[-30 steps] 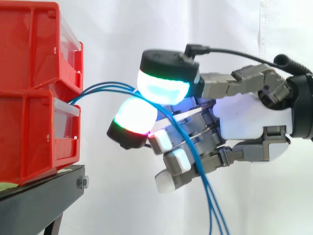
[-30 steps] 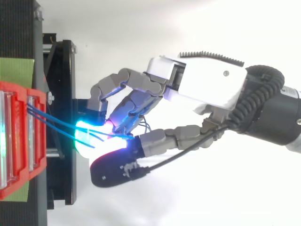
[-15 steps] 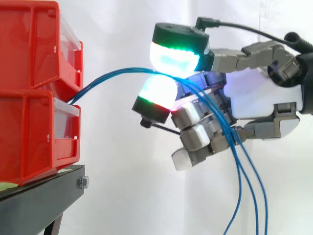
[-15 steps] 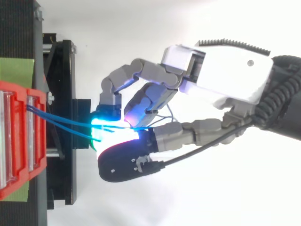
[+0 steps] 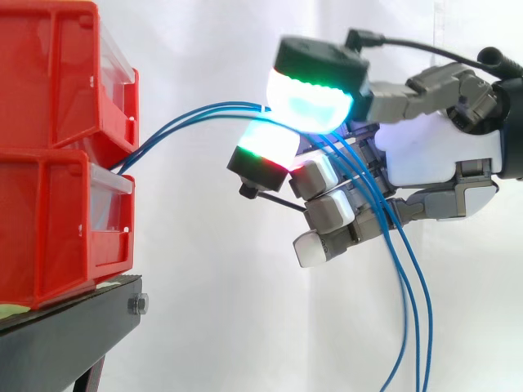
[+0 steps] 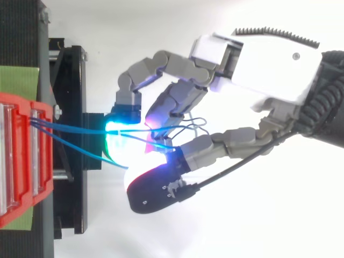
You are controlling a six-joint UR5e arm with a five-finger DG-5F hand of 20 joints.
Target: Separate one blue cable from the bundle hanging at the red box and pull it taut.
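Two stacked red bins [image 5: 49, 212] stand at the left on a black stand [image 5: 73, 327]. A bundle of three thin blue cables [image 5: 176, 122] comes out between the bins, arcs up to the right and runs into my hand [image 5: 425, 155]. Two glowing fingertips [image 5: 309, 102] pinch cables between them. Behind the pinch the cables drape over the curled fingers and hang loose past the bottom edge. In the top view two cables [image 6: 75, 129] run almost straight from the bins [image 6: 21, 161] to the hand [image 6: 258, 59], and a third sags lower, passing under the big dark-backed fingertip.
The black stand [image 6: 70, 80] juts out under the bins toward the hand, with a bolt on its front edge. A white curtain hangs behind everything. There is open space below and to the right of the hand, where the loose cable ends dangle.
The hand has moved right and slightly up, away from the bins, keeping its pinch. The cables' arc from the bins has grown longer and higher.
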